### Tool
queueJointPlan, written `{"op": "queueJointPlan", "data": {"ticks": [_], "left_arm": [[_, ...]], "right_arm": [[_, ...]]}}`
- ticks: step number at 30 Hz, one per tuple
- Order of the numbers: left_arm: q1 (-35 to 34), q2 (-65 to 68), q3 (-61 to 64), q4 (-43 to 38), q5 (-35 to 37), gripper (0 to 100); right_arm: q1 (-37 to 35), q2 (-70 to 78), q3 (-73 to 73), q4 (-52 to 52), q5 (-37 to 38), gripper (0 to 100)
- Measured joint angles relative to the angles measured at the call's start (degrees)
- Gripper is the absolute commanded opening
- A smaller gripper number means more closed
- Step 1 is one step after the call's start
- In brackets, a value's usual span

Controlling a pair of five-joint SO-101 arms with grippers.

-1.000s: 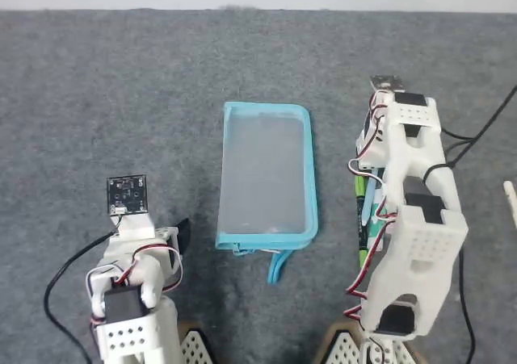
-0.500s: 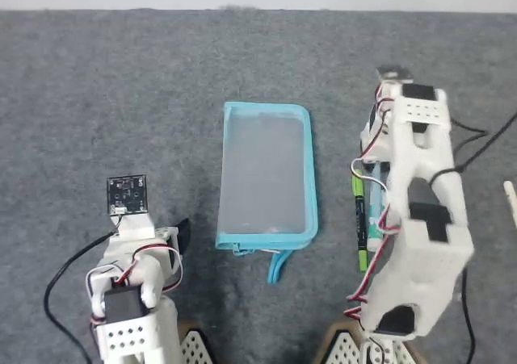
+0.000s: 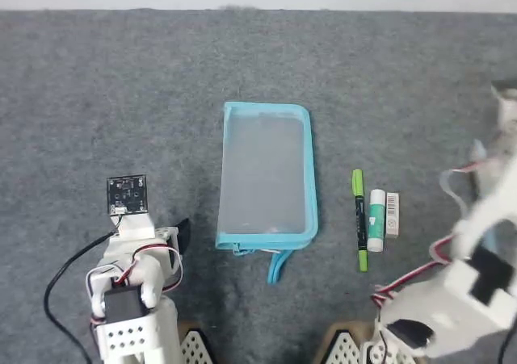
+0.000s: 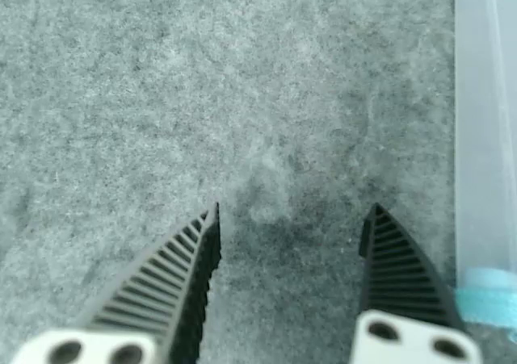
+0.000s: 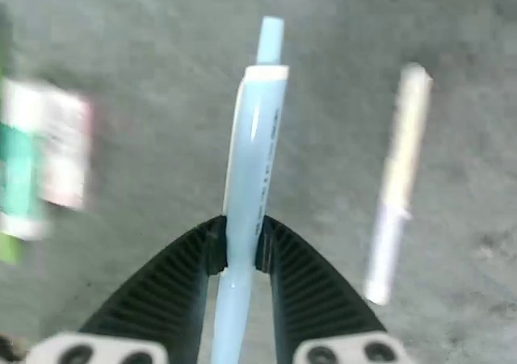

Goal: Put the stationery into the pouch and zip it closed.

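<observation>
The clear pouch (image 3: 266, 178) with a turquoise zip border lies flat mid-table, its pull tab (image 3: 277, 265) at the near end. To its right lie a green pen (image 3: 359, 219), a white-and-green glue stick (image 3: 376, 220) and a small eraser (image 3: 392, 214). My right gripper (image 5: 241, 239) is shut on a light blue pen (image 5: 254, 138), held above the carpet. The right arm (image 3: 477, 259) is at the table's right edge. My left gripper (image 4: 293, 216) is open over bare carpet, just left of the pouch edge (image 4: 485, 138).
A pale cream pen (image 5: 396, 186) lies on the carpet beside the held pen. The glue stick and eraser (image 5: 40, 154) lie to its other side. Grey carpet (image 3: 121, 89) covers the table, with free room to the left of and beyond the pouch.
The right arm swung from above the stationery out to the right edge with the light blue pen, uncovering the green pen, glue stick and eraser. The left arm stayed still.
</observation>
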Motion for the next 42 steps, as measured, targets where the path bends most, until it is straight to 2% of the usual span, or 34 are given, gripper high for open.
{"op": "queueJointPlan", "data": {"ticks": [2, 6, 13, 19, 25, 33, 36, 42], "left_arm": [[0.0, 0.0, 0.0, 0.0, 0.0, 27], [0.0, 0.0, 0.0, 0.0, 0.0, 27], [0.0, 0.0, 0.0, 0.0, 0.0, 27], [0.0, 0.0, 0.0, 0.0, 0.0, 27], [0.0, 0.0, 0.0, 0.0, 0.0, 27], [0.0, 0.0, 0.0, 0.0, 0.0, 27], [0.0, 0.0, 0.0, 0.0, 0.0, 27], [0.0, 0.0, 0.0, 0.0, 0.0, 27]], "right_arm": [[4.7, 4.0, 0.0, -3.1, 3.9, 0.8], [9.5, 12.3, 0.0, -9.6, 5.5, 0.8], [9.9, 18.1, 0.0, -16.6, 6.9, 0.9], [9.9, 18.3, -0.2, -18.1, 10.3, 1.1], [9.9, 18.3, -0.4, -18.2, 10.5, 12.7], [9.9, 18.0, -0.4, -17.7, 10.7, 12.3], [8.8, 14.6, -0.4, -13.4, 8.3, 12.2], [0.2, 1.2, -0.4, -1.1, -0.2, 12.2]]}}
